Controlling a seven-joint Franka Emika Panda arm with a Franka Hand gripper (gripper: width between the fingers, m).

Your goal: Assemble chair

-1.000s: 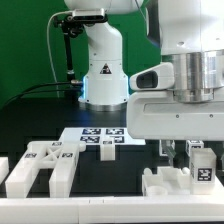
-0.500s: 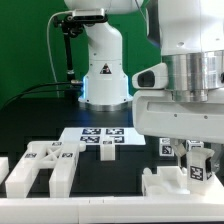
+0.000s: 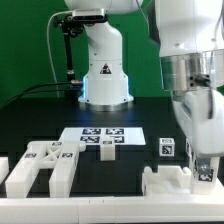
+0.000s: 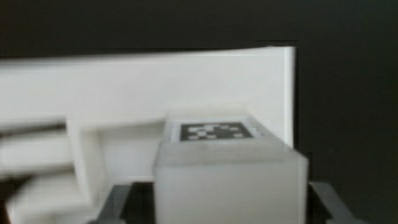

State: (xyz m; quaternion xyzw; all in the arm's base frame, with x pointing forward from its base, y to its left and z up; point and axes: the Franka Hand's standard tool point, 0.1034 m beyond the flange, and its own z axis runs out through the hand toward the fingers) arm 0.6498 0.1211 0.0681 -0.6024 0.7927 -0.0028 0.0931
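Observation:
My gripper [image 3: 204, 172] hangs over the exterior view's right front. It is shut on a small upright white chair block [image 3: 203, 166] with a tag on its face. In the wrist view the gripper [image 4: 231, 205] has dark fingers [image 4: 135, 200] against both sides of this block [image 4: 228, 170], whose tag faces the camera. A wide white slab [image 4: 160, 85] lies behind it, blurred. Just left of the held block sits a notched white chair part [image 3: 164, 182]. A large forked white chair part [image 3: 45, 165] lies at the front left. A small tagged piece [image 3: 167, 148] stands behind the notched part.
The marker board [image 3: 100, 137] lies flat in the middle of the black table. The robot's white base [image 3: 104, 75] stands behind it with a black cable to its left. Another white piece [image 3: 4, 166] shows at the left edge. A white ledge [image 3: 80, 208] runs along the front.
The wrist has turned and the gripper with the block has hardly shifted. The small tagged piece behind the notched part is now uncovered.

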